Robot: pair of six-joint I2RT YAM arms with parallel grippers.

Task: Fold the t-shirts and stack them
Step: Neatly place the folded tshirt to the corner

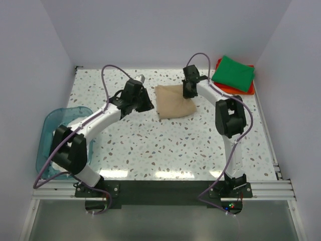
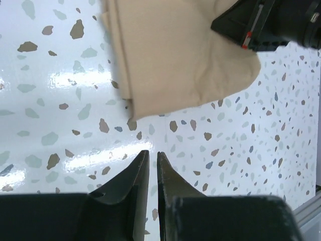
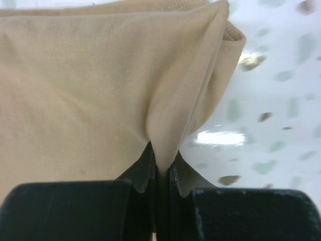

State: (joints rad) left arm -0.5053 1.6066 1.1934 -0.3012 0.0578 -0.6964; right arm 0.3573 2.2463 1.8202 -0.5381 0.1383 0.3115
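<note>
Top external view: a folded tan cotton t-shirt [image 1: 173,101] lies mid-table, its edge pinched by the right gripper [image 1: 189,94]. The left gripper [image 1: 149,106] is nearly closed and empty. A folded green t-shirt [image 1: 233,73] seemingly tops an orange-red one [image 1: 250,91]; stacking remains.

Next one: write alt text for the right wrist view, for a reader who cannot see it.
The right gripper has its jaws shut on a pinched-up ridge of the folded tan t-shirt, which fills most of the frame. At the right edge, the glossy speckled table shows past the shirt's folded corner.
</note>
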